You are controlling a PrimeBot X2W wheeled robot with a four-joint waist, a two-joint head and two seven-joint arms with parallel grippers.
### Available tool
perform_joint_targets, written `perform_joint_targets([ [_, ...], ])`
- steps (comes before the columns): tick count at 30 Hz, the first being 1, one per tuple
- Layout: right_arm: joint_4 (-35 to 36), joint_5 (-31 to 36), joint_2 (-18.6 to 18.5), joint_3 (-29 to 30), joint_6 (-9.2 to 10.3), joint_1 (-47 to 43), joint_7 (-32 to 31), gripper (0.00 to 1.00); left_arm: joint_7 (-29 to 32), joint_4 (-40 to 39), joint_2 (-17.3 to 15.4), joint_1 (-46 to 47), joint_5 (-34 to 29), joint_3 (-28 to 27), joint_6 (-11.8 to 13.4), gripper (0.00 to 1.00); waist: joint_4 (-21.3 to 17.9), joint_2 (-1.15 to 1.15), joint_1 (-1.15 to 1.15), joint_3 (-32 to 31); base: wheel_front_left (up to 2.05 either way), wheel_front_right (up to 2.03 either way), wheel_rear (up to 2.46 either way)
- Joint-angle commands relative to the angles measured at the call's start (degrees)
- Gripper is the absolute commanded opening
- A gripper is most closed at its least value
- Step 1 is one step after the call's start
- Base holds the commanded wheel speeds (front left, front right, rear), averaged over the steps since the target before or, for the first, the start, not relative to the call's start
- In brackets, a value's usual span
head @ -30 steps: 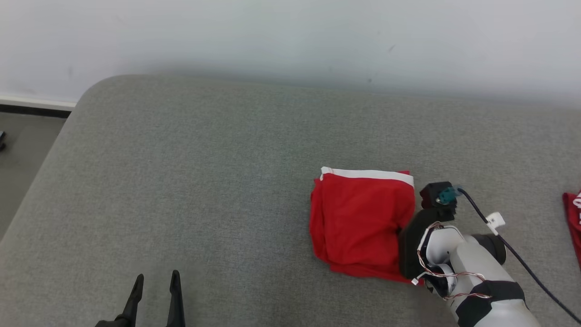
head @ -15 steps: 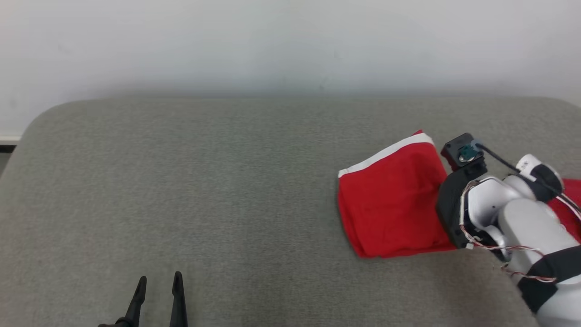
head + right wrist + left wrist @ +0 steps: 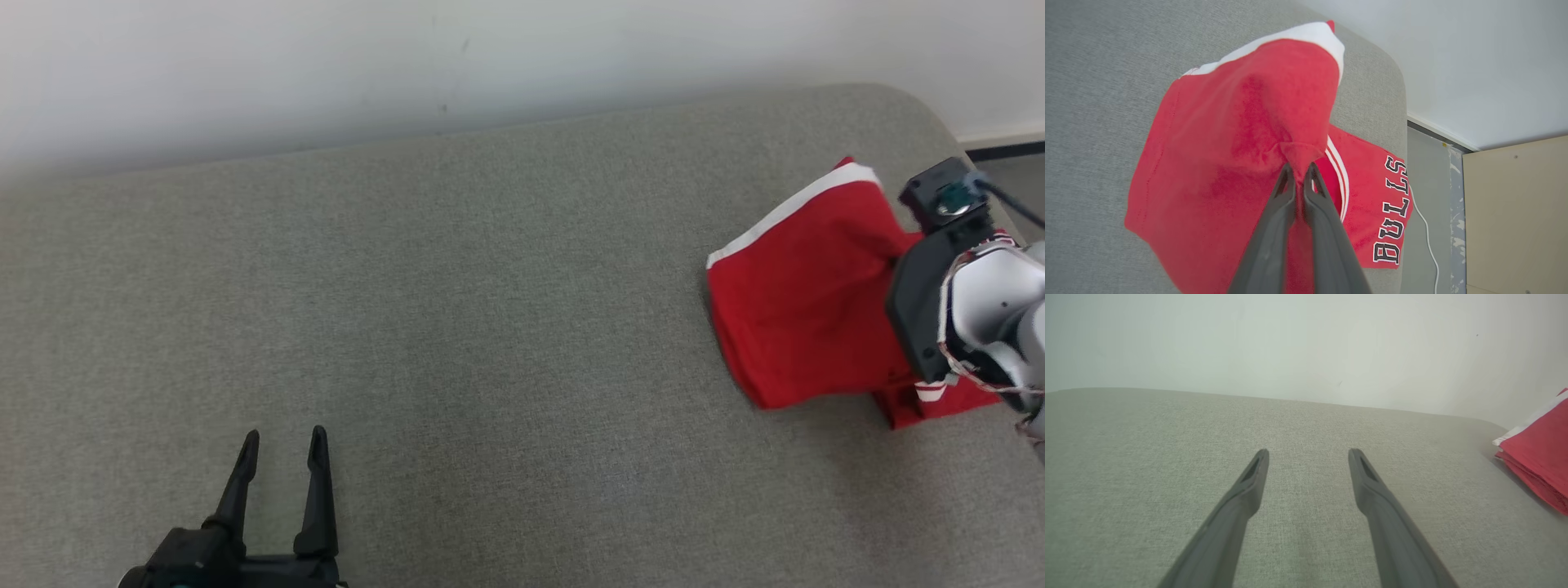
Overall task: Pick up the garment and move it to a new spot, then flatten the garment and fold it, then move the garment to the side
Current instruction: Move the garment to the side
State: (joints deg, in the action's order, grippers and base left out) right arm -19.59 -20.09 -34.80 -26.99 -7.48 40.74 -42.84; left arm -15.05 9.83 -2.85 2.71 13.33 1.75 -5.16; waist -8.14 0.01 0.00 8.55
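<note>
— Down at your lower left, what is that gripper doing?

— Your left gripper (image 3: 284,433) hangs just above bare cushion (image 3: 490,286). Its fingers are spread wide with nothing between them, well apart from everything else.

— And my right one?

— Your right gripper (image 3: 1299,166) is clamped tight on a pinch of the red garment (image 3: 800,318). The cloth gathers into a small peak at the fingertips.

— Where does the garment sit?

— It sits far to your right, near the cushion's rounded end. It is folded, with its white band on the far side. Whether its underside rests on the cushion I cannot tell.

— Is anything in your way there?

— Yes. A second red garment (image 3: 1372,196) with black-and-white "BULLS" lettering and white stripes lies just beyond your fingertips. The one you hold overlaps its near edge, so the two touch. Your own pale forearm covers part of both from the head view.

— What about past the cushion?

— The upholstery is plain grey weave, with no other objects on it. Off its end the grey floor (image 3: 1427,163) drops away, and a thin white cord (image 3: 1425,228) trails along it. Beside that stands a beige panel (image 3: 1515,212). A pale wall (image 3: 326,65) runs behind the whole length of the cushion and meets the floor at a dark skirting (image 3: 1008,148).
</note>
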Motion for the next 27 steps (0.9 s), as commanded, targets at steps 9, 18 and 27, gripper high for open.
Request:
perform_joint_targets([
  [9, -7.11, 2.69, -7.80, 1.64, 0.02, 2.85, 8.07, 0.00, -0.15, 0.35, -0.32, 4.98, -2.56, 1.86, -1.79, 1.00, -2.43, -0.01, 0.00, 8.76, 0.00, 0.00, 0.00],
  [18, -16.88, 5.50, -11.74, 6.05, 0.02, 3.34, 18.04, 0.00, -0.16, 0.37, -1.06, 7.50, -3.49, 2.90, -2.26, 1.00, 0.87, -0.01, 0.00, 12.93, 0.00, 0.00, 0.00],
  [27, -26.19, 10.61, -7.41, 18.44, 0.02, 0.87, 26.01, 1.00, -0.15, -0.38, -1.02, 8.93, -3.97, 4.08, -2.27, 1.00, 3.16, -0.01, 0.00, 12.71, 0.00, 0.00, 0.00],
])
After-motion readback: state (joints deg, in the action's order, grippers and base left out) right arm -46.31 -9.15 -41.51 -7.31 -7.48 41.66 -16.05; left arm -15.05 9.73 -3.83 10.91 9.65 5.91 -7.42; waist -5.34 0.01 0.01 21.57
